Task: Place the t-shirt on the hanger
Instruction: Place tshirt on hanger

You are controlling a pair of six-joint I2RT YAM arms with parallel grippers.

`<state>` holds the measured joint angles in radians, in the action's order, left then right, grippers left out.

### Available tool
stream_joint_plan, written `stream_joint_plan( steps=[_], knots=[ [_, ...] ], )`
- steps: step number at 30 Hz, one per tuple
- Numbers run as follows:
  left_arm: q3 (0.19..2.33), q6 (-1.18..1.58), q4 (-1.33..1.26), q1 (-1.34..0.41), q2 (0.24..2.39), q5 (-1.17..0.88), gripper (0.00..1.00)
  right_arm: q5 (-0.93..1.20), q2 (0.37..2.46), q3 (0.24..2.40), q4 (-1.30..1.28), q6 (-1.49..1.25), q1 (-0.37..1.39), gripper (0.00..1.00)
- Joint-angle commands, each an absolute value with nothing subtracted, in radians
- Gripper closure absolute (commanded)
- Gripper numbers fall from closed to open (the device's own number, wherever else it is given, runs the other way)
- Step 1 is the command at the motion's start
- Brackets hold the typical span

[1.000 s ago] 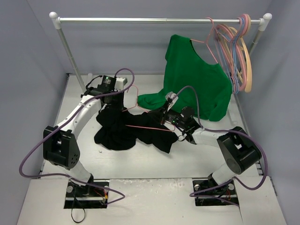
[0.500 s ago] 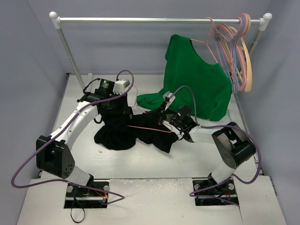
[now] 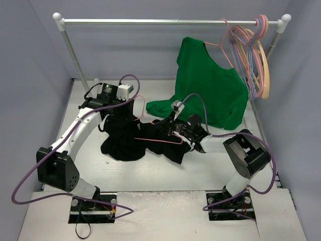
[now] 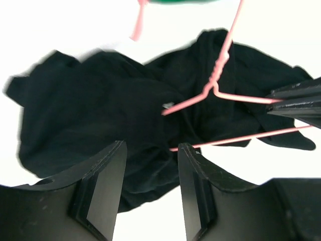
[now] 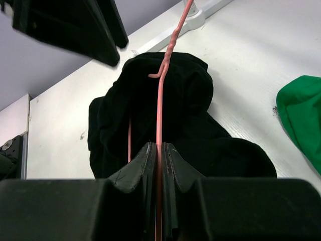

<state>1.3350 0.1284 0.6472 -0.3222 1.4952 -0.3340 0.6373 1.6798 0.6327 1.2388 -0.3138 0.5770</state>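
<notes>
The black t-shirt [image 3: 123,143] lies crumpled on the white table. The pink wire hanger [image 3: 160,140] lies across it, its hook toward the back. In the right wrist view my right gripper [image 5: 159,146] is shut on a straight wire of the hanger [image 5: 160,100], with the t-shirt [image 5: 200,115] just beyond. In the top view, the right gripper [image 3: 168,128] sits at the shirt's right side. My left gripper [image 4: 151,146] is open with nothing between its fingers, hovering over the t-shirt [image 4: 90,105] near the hanger [image 4: 220,75]. From above, the left gripper [image 3: 116,111] is over the shirt's back left part.
A green t-shirt [image 3: 210,85] hangs from the rail [image 3: 170,21], its lower part resting on the table behind the right gripper. Several pink, blue and tan hangers [image 3: 255,55] hang at the rail's right end. The rail's left post [image 3: 75,55] stands behind the left arm.
My left gripper has opened and drawn back slightly to the left over the shirt. The right gripper, still shut on the hanger, has shifted a little left.
</notes>
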Motion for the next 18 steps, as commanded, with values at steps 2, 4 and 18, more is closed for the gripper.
stream_joint_plan(
  steps=[2, 4, 18],
  knots=[
    [1.408, 0.032, 0.632, -0.291, 1.433, -0.318, 0.55, 0.667, 1.660, 0.683, 1.816, -0.305, 0.584, 1.00],
    [1.373, 0.026, 0.620, -0.285, 1.437, -0.286, 0.55, 0.673, 1.660, 0.686, 1.813, -0.304, 0.584, 1.00],
    [1.298, -0.038, 0.489, -0.250, 1.515, -0.446, 0.60, 0.690, 1.637, 0.698, 1.767, -0.282, 0.583, 1.00]
  ],
)
